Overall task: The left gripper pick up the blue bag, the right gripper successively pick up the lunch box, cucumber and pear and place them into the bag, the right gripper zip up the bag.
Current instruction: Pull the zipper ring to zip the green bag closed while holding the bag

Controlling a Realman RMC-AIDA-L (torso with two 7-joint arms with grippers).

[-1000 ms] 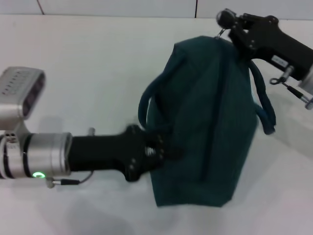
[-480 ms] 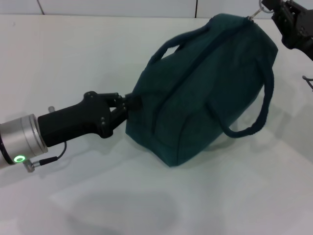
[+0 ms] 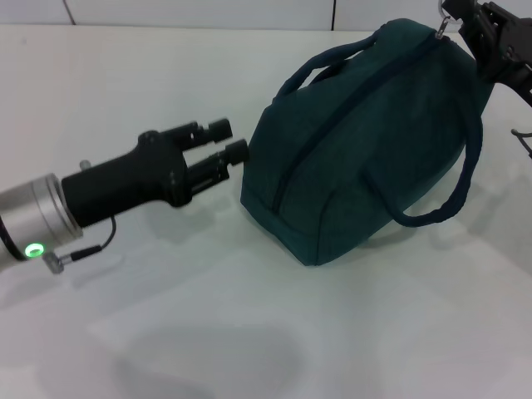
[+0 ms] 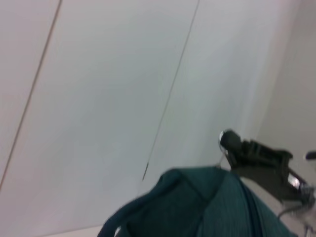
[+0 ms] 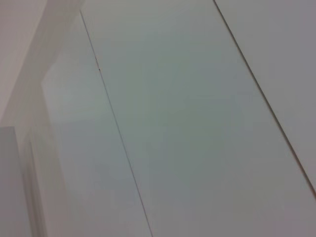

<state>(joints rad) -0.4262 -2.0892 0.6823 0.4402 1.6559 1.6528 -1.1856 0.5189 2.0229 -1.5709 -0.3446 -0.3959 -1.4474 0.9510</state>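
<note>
The blue bag (image 3: 366,141) lies zipped at right of centre; the right gripper (image 3: 465,21) pinches its ring pull (image 3: 447,10) at upper right — finishing closure (probably). The left gripper (image 3: 226,141), fingers parted, empty, sits just beside it.

The big blue bag (image 3: 370,141) fills the upper right of the head view and blocks the way there, with one loop handle (image 3: 453,179) sticking out on its right side. The left gripper (image 3: 229,141) sits just left of the bag with its fingers apart, and the right gripper (image 3: 465,18) is at the bag's top right corner. The white counter (image 3: 249,332) is bare along the bottom and upper left of the frame.
</note>
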